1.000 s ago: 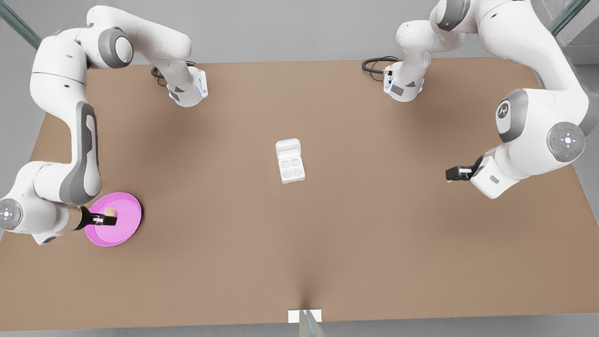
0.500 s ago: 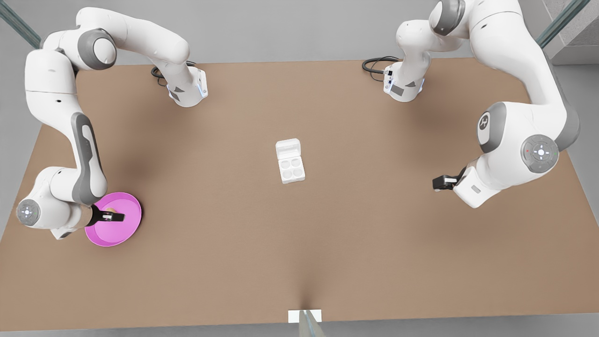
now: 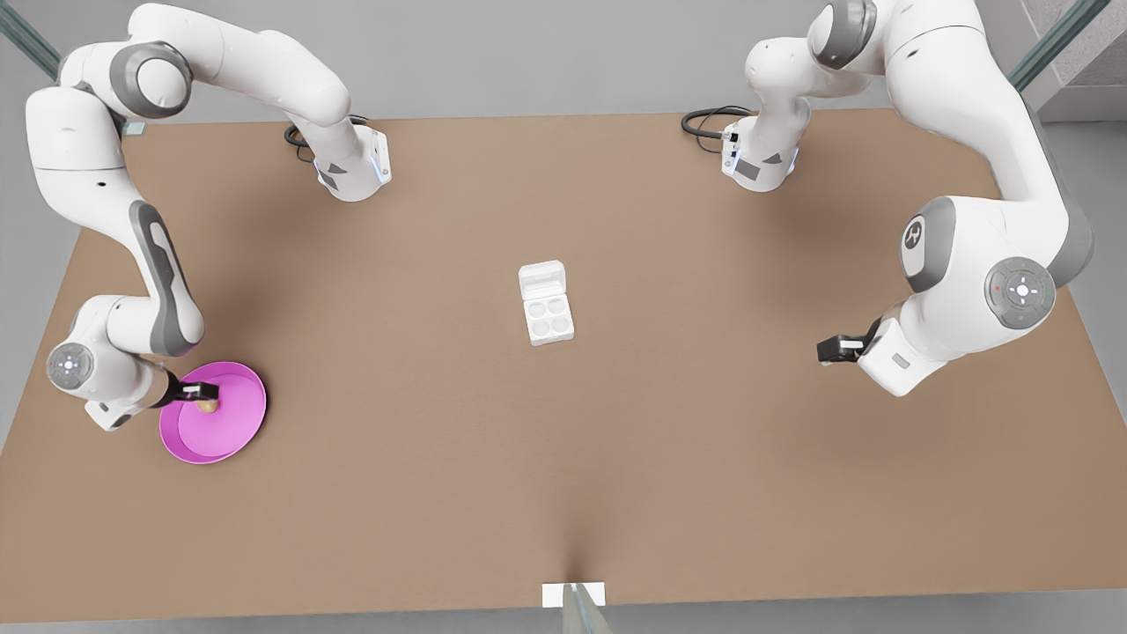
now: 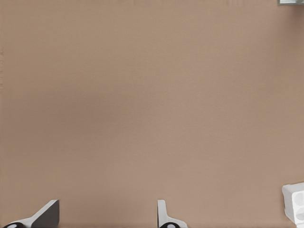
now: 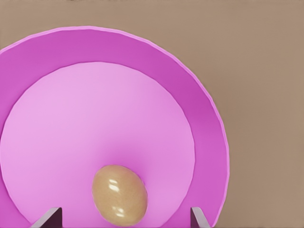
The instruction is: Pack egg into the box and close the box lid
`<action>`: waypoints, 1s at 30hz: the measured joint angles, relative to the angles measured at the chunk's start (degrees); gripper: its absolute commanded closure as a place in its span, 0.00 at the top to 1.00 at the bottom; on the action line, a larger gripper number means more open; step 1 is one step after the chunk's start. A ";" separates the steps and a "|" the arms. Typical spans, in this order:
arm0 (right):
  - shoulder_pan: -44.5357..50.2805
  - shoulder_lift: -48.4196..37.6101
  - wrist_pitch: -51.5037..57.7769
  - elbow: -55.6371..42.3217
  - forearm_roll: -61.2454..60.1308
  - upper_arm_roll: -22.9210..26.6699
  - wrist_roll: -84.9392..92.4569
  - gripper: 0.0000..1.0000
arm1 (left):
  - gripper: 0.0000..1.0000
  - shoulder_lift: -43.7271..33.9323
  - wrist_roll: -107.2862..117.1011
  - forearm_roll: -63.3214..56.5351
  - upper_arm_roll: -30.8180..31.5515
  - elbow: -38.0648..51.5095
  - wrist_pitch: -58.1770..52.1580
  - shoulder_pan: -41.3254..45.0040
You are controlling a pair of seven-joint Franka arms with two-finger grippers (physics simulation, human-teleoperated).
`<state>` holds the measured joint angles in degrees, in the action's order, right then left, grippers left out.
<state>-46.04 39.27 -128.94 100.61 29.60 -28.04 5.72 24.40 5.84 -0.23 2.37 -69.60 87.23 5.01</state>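
In the front view, the right gripper (image 3: 204,394) hovers over the pink plate (image 3: 231,433) at the front view's left, the egg (image 3: 208,406) just under it on the plate. The left gripper (image 3: 828,350) waits over bare table (image 3: 563,475) at the front view's right. The box (image 3: 546,302) sits mid-table, cups empty, box lid (image 3: 541,279) open. The left wrist view shows spread fingers (image 4: 164,219) holding nothing and a box corner (image 4: 294,202). The right wrist view shows the egg (image 5: 118,192) between wide-apart fingertips (image 5: 47,218), untouched.

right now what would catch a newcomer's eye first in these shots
The pink plate at the front view's left, with the egg on it between the right end effector's open fingers. Mid-table, the white box lies with its lid open. The left end effector waits, open, at the front view's right.
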 measured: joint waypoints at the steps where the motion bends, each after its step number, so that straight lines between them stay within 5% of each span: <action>1: -0.23 0.17 -0.96 0.31 0.33 0.02 0.18 1.00 | 1.00 0.01 0.04 0.00 0.00 0.02 0.02 0.01; 19: -2.09 3.04 -8.98 3.30 1.74 -0.05 -2.61 0.98 | 1.00 0.12 0.49 -0.05 -0.03 0.00 0.32 0.00; 22: -2.07 3.25 -9.33 3.23 1.60 -0.05 -2.92 0.66 | 1.00 -0.06 0.53 -0.05 -0.10 0.18 0.32 0.31; 30: -2.01 3.21 -9.61 3.22 1.47 -0.07 -3.68 0.53 | 1.00 0.68 0.65 0.22 -0.09 0.09 0.71 0.19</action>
<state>-48.05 42.48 -138.55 103.83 31.07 -28.11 2.04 25.08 6.49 -0.01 2.28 -69.51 87.93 5.20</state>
